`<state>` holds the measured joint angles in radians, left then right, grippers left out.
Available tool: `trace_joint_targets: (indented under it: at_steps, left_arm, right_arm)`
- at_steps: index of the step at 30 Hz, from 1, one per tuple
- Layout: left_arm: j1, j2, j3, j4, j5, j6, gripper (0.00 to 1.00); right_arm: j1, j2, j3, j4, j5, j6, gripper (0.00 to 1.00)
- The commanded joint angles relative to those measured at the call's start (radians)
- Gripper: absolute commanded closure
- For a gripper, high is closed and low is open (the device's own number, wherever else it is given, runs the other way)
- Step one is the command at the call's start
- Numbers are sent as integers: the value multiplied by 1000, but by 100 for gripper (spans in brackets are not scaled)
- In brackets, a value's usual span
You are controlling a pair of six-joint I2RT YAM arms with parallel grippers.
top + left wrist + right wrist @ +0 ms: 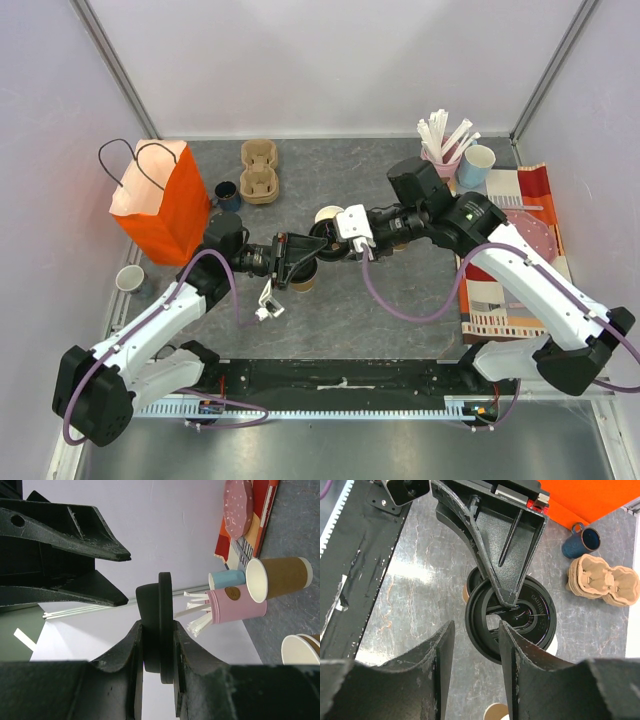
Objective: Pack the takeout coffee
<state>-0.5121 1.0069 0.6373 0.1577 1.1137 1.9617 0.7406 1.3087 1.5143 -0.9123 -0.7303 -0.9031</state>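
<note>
My left gripper (312,252) (159,645) is shut on a round black lid (161,610), held level above the table's middle; the lid also shows in the top view (325,243) and the right wrist view (527,622). My right gripper (338,240) (476,627) is open, its fingertips (120,555) close beside the lid and apart from it. One brown kraft cup (304,278) stands below the lid, largely hidden by it. Another open kraft cup (328,214) (280,577) stands just behind. A third cup rim (300,650) shows at the edge.
An orange paper bag (160,200) stands at the left, a dark blue mug (226,193) (582,540) and cardboard cup carriers (258,170) (605,580) to the right of it. A pink holder of stirrers (442,150) (235,605) and a light blue cup (477,165) stand at back right by a patterned mat (520,240).
</note>
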Motion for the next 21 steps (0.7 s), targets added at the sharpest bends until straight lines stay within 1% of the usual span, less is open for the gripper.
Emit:
trace_joint_targets:
  at_steps: [1, 5, 7, 14, 17, 18, 20, 21]
  left_arm:
    - [-2, -21, 39, -10, 63, 258, 98]
    - [-2, -16, 41, -15, 69, 258, 98]
    - [-2, -14, 44, -15, 67, 259, 98]
    - [-2, -22, 42, -20, 78, 264, 98]
    - [-3, -27, 41, -29, 81, 273, 98]
    - [-3, -27, 41, -33, 84, 282, 98]
    - [-3, -27, 41, -40, 89, 290, 98]
    - [-3, -24, 44, -40, 90, 296, 98]
  right_arm:
    - [35, 14, 52, -4, 58, -57, 52]
    - [62, 35, 67, -3, 57, -62, 56]
    - [69, 50, 73, -36, 63, -77, 57]
    - [88, 67, 70, -66, 138, -79, 61]
    - [89, 61, 53, -62, 150, -76, 65]
    - [88, 63, 50, -63, 154, -74, 69]
    - [89, 64, 50, -60, 155, -71, 74]
    - [89, 66, 52, -60, 154, -69, 78]
